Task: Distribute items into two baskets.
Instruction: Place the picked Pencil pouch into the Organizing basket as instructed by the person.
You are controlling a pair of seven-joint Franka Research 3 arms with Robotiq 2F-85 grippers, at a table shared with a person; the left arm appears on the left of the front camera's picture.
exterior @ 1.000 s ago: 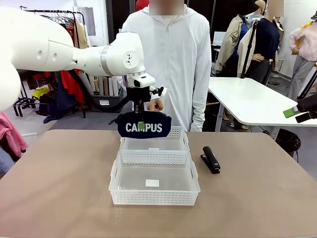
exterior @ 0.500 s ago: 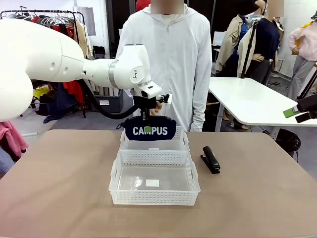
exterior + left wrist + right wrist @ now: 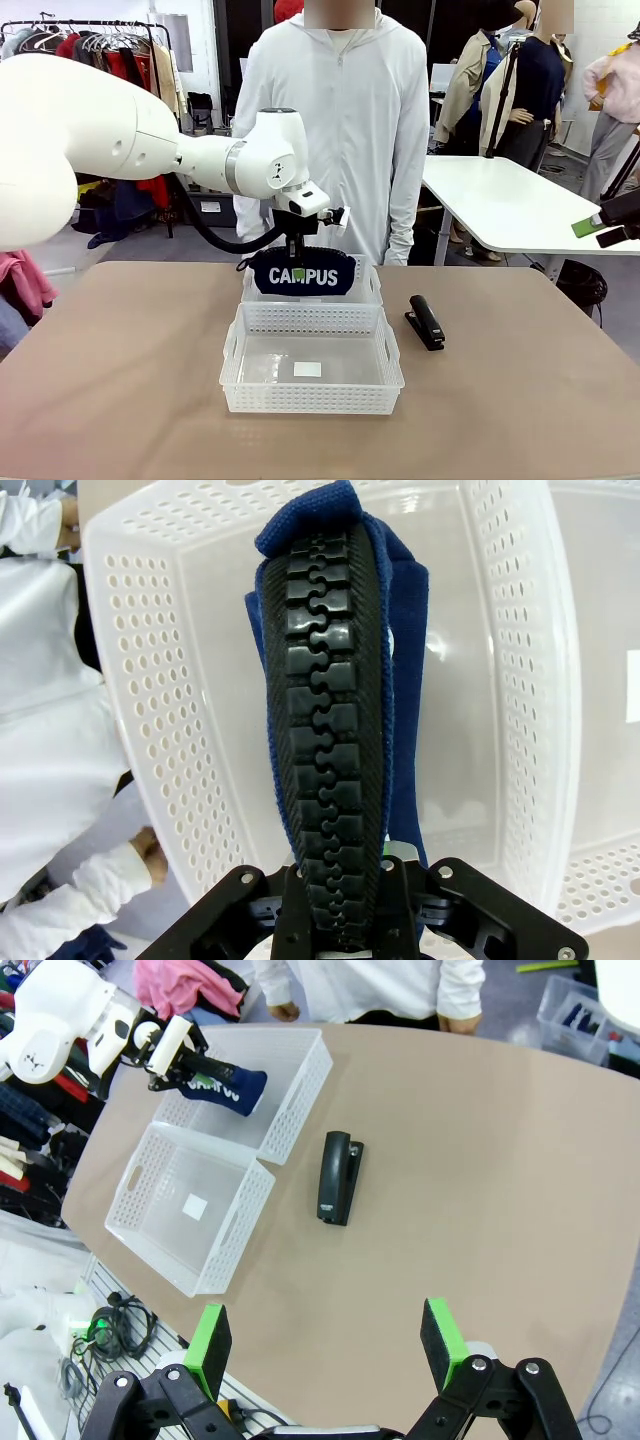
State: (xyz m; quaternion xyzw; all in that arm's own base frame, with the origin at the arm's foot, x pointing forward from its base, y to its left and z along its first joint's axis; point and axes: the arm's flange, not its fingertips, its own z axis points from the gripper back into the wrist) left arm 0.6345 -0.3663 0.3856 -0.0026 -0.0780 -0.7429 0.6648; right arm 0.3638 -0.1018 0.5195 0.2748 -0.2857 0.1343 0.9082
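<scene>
The navy pouch [image 3: 303, 276] lettered "CAMPUS" is held in the air over the far basket [image 3: 372, 285], with the print turned toward the robot's side. In the front view its lower edge is seen at about the level of that basket's rim; whether the basket floor is touched cannot be told. The pouch is pinched at its upper edge by the left end effector [image 3: 296, 256], whose fingers are closed on it. In the left wrist view the black zip of the pouch [image 3: 330, 730] is seen running up from the closed left end effector [image 3: 345, 920], with the perforated walls of the far basket [image 3: 140, 680] around it.

The near basket [image 3: 310, 400] is set just in front of the far one, the two touching along their long sides, and a small white label [image 3: 307, 369] is seen on its floor. The black stapler [image 3: 425, 321] is lying on the tabletop [image 3: 120, 360] just beside the baskets, on the robot's right.

The right end effector [image 3: 325, 1345] is held high above the tabletop's edge, well apart from the stapler [image 3: 337, 1177], its green-padded fingers spread wide and nothing between them. A person [image 3: 340, 120] in a white hooded top is standing at the far side.
</scene>
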